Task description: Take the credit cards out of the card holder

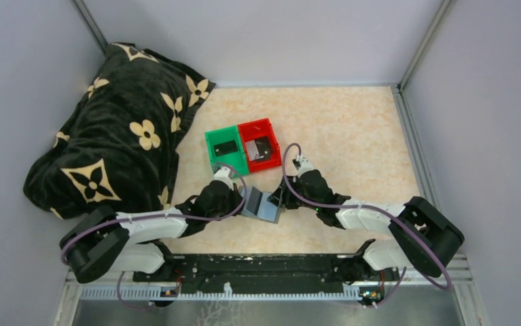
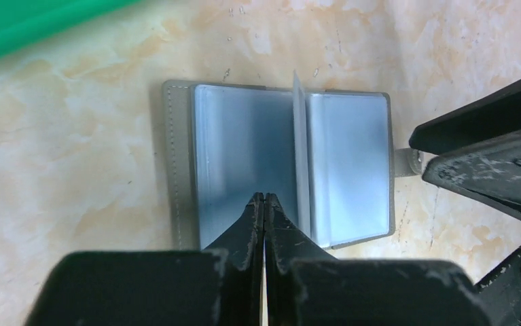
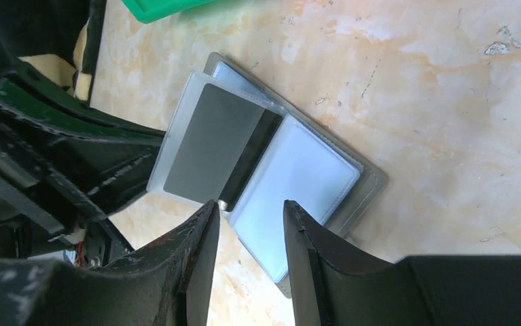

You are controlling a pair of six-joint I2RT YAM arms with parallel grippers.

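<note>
Left wrist view: my left claw (image 2: 264,197), clenched, pushes over a raised leaf of the card holder (image 2: 352,163); my right claw (image 3: 247,224), released, stands ready beside the sleeved card (image 3: 210,139).

Card holder (image 1: 261,205) lies open on the table (image 1: 352,136), centre of the top view. Directly above it in frame, the left bin (image 1: 215,138) and right bin (image 1: 254,127) stand side by side, touching. The left bin holds one card (image 1: 227,147), the right bin more than one. Blanket (image 1: 118,129) is heaped at upper left, beside the left bin.
</note>
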